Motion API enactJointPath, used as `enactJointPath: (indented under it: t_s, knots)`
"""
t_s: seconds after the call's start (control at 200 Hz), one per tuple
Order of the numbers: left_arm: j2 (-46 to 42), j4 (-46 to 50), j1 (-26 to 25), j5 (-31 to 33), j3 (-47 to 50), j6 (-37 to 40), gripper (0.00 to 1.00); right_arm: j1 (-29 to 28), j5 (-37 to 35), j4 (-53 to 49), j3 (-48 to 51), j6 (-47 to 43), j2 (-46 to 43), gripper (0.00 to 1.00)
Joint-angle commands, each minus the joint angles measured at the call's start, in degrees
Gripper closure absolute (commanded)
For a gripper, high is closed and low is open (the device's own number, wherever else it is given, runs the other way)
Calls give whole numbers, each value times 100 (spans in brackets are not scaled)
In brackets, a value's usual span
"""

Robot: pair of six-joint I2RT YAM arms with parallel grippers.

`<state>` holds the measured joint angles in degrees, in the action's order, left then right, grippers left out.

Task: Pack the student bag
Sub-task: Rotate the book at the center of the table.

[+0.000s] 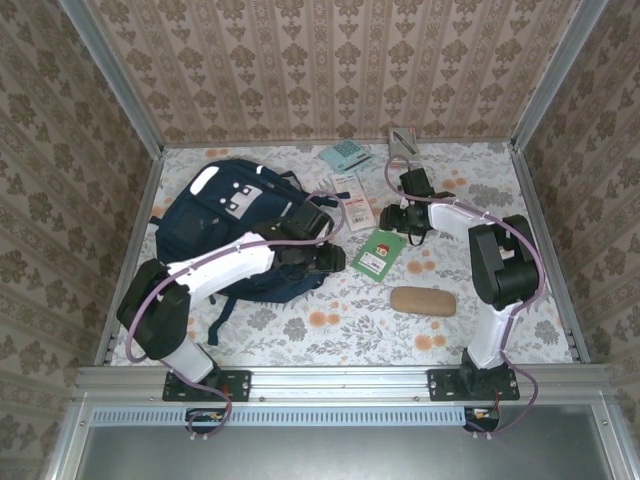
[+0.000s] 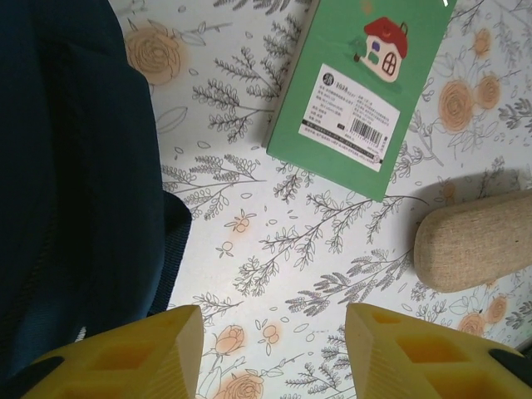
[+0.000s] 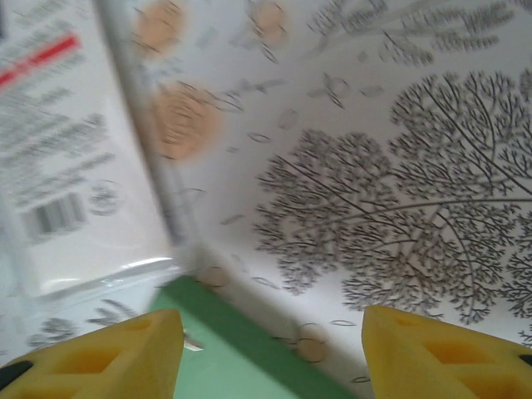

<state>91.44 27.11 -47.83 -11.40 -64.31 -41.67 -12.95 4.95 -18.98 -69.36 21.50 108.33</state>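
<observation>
The navy-blue student bag (image 1: 225, 225) lies flat on the left of the table, its white patches toward the back. My left gripper (image 1: 328, 258) hovers just off the bag's right edge. In the left wrist view it (image 2: 273, 353) is open over bare cloth, with the bag (image 2: 66, 166) to its left and a green booklet (image 2: 357, 83) ahead. My right gripper (image 1: 392, 218) hangs above the far corner of that green booklet (image 1: 378, 252). It (image 3: 270, 353) is open, with the booklet's corner (image 3: 224, 353) below it and a white packet (image 3: 58, 166) to the left.
A tan fabric pouch (image 1: 423, 300) lies at front right, also in the left wrist view (image 2: 474, 245). The white packet (image 1: 350, 200), a teal pack (image 1: 346, 155) and a grey item (image 1: 402, 143) sit toward the back. Walls enclose the floral table (image 1: 500, 200).
</observation>
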Motion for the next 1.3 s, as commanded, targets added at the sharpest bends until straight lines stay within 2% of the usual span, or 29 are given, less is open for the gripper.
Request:
enactJointPath:
  t_s: [0.0, 0.38, 0.69, 0.865, 1.0, 1.295]
  knots:
    - [141, -44, -27, -55, -135, -275, 51, -10, 271, -213, 40, -202, 25, 41]
    - [545, -320, -25, -266, -197, -592, 54, -26, 679, -10, 1243, 365, -1007, 44]
    - [953, -313, -66, -363, -313, -710, 54, -146, 687, 111, 2337, 803, -1976, 42]
    - [1148, -428, -177, -519, -293, -816, 54, -141, 633, 170, 2358, 760, -1945, 40]
    - [1494, -509, -244, -653, -520, -799, 62, -144, 683, 237, 2348, 787, -1904, 40]
    - [2147, -502, -196, -777, -1020, -717, 64, -152, 700, 142, 2357, 819, -2109, 41]
